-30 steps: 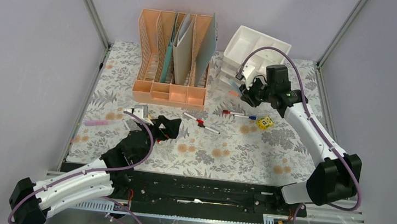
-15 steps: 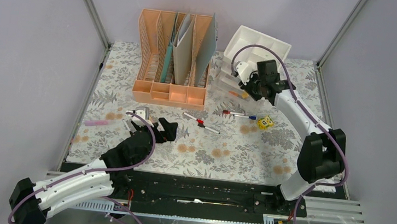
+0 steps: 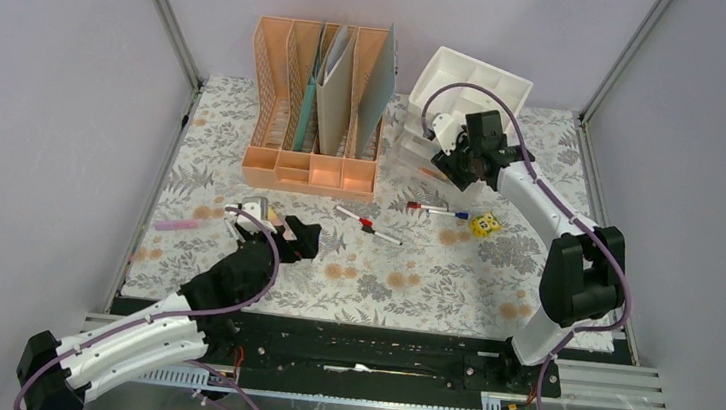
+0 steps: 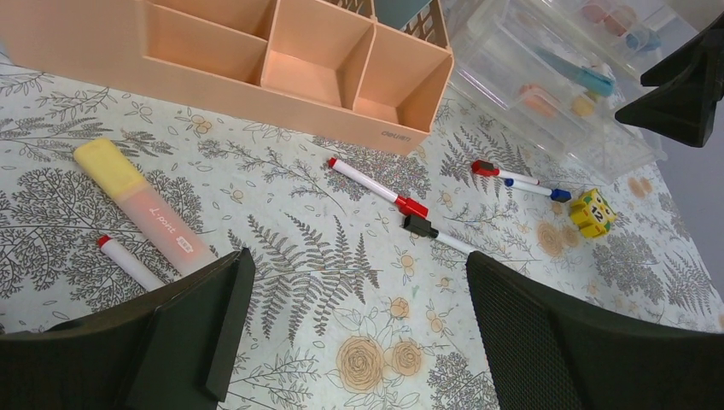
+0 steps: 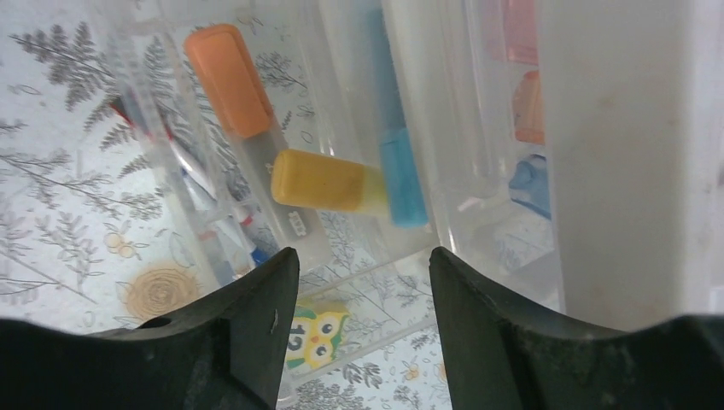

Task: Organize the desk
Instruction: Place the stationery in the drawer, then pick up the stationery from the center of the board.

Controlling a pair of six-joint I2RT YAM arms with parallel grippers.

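**White shells, black joints, purple leads**

From the black base rail I see the left arm at its left end and the right arm at its right end. Both have white shells and black joint housings. A purple cable trails each. The left gripper has mesh-textured black fingers, and the right gripper smooth black ones.

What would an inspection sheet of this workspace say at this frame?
Surface: desk, fern-print cloth, no spill seen.
Job's things: peach file rack holds folders; clear drawer unit holds an orange highlighter.
Clutter: red-capped marker, yellow cube, yellow-capped highlighter loose on cloth.
Grippers: left gripper open, empty, low over cloth; right gripper open, empty, above the drawers.
Cables: purple cables along both arms, no snag seen.
Surroundings: grey walls, metal frame posts.
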